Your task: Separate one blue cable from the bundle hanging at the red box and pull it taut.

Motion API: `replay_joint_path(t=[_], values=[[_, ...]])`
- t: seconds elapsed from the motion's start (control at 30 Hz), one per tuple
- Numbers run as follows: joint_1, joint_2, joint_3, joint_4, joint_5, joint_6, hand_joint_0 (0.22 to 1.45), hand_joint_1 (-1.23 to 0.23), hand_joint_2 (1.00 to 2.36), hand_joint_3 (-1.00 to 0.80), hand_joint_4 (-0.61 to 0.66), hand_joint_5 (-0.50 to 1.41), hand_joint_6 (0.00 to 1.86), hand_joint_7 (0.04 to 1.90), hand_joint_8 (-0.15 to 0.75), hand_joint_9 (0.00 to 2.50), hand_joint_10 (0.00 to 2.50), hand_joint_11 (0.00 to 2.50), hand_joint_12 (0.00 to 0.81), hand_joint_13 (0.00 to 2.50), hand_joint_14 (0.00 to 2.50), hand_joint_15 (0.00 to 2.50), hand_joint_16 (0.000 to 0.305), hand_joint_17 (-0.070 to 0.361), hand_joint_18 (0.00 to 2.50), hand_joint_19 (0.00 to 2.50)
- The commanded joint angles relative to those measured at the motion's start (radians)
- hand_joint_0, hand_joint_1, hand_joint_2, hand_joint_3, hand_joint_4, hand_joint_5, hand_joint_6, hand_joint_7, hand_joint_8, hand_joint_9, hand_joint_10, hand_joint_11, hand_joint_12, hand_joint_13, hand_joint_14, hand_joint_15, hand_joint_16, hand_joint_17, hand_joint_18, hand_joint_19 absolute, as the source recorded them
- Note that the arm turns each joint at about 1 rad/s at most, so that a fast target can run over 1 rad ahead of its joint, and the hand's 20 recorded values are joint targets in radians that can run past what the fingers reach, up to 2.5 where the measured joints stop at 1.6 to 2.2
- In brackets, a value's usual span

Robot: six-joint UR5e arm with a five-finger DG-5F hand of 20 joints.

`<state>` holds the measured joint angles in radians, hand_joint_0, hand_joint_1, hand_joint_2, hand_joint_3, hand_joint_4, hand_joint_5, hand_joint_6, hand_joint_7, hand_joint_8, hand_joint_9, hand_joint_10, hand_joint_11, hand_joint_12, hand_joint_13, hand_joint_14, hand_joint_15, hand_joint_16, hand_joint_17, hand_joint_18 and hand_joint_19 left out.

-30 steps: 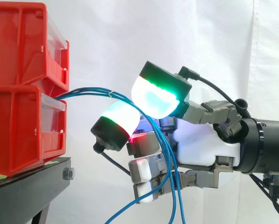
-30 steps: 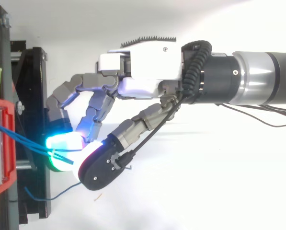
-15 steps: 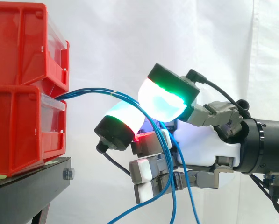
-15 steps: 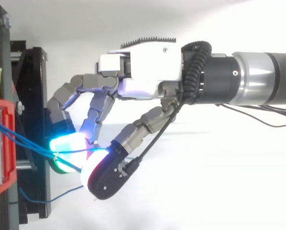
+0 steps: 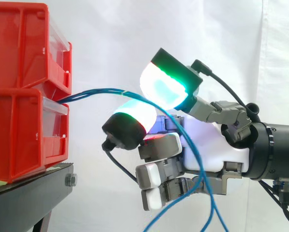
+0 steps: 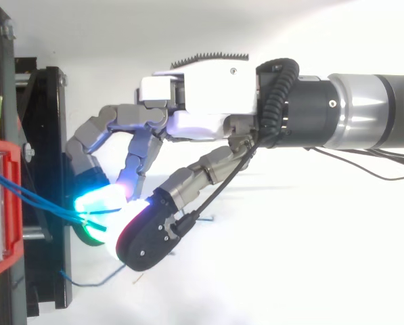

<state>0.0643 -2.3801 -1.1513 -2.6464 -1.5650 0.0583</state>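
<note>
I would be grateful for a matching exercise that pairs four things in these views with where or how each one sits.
Things:
1. blue cables
2. red bins
3. hand
4. black stand

Places or states:
a. stacked one on the other
b. lies under the bins
c. come out at the bins' front and run into the hand
d. fingers curled round the cables

Pairs: 1-c, 2-a, 3-d, 4-b
</note>
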Motion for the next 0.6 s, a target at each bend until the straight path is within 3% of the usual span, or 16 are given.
replay_joint_path(t=[0.0,0.2,0.33,0.57], values=[[0.000,-0.001,-0.001,-0.001,0.000,0.000,0.64,-0.76,1.00,-0.50,0.00,-0.15,0.86,1.31,0.317,1.16,0.03,1.11,0.315,1.08,0.02,0.60,0.038,0.086,0.97,0.49],[0.000,-0.001,-0.001,0.000,-0.001,0.000,0.68,-0.88,1.01,-0.41,-0.02,-0.18,0.88,1.32,0.320,1.09,0.03,1.12,0.320,1.06,0.02,0.60,0.040,0.089,0.97,0.47],[0.000,-0.001,-0.001,0.000,-0.001,0.000,0.74,-0.95,1.00,-0.47,0.04,-0.19,0.89,1.28,0.317,1.07,0.03,1.12,0.324,1.05,0.02,0.58,0.041,0.091,0.97,0.43],[0.000,-0.001,-0.001,0.000,-0.003,0.000,0.75,-0.95,1.00,-0.50,0.05,-0.18,0.90,1.27,0.312,1.08,0.03,1.12,0.310,1.04,0.02,0.57,0.041,0.092,0.96,0.38]])
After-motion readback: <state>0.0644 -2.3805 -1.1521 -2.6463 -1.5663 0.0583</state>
